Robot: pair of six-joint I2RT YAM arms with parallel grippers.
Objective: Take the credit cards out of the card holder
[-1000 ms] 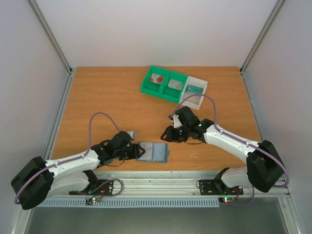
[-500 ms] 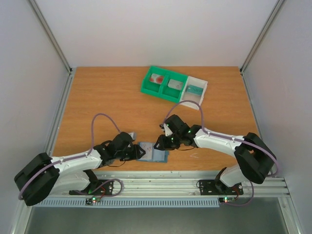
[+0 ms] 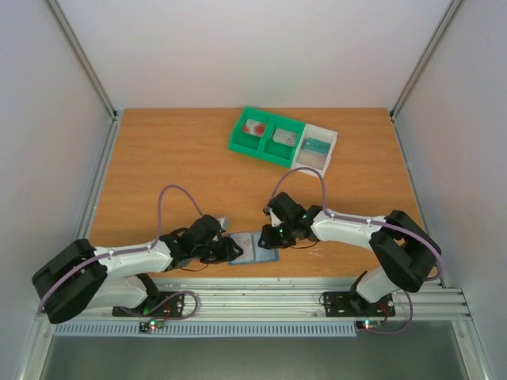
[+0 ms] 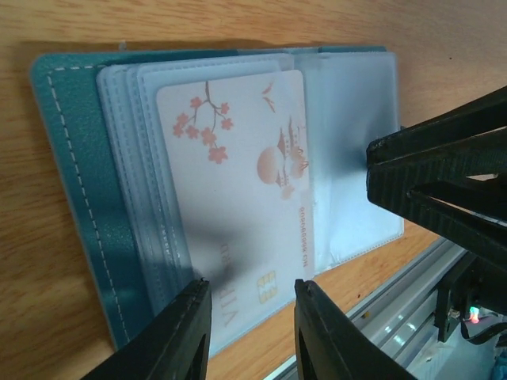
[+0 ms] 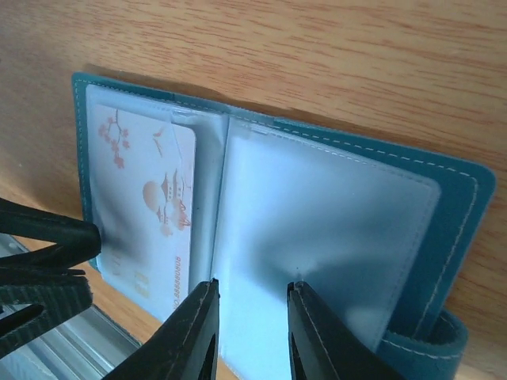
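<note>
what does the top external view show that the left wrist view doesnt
Only the top external view shows the green and white tray at the far side of the table, with a white card with red marks, a grey card and a teal card in separate compartments. Only the left wrist view shows the print on the card inside the card holder: blossoms, a pagoda, a chip. Both show that open card holder on the table, with the left gripper and right gripper at it.
</note>
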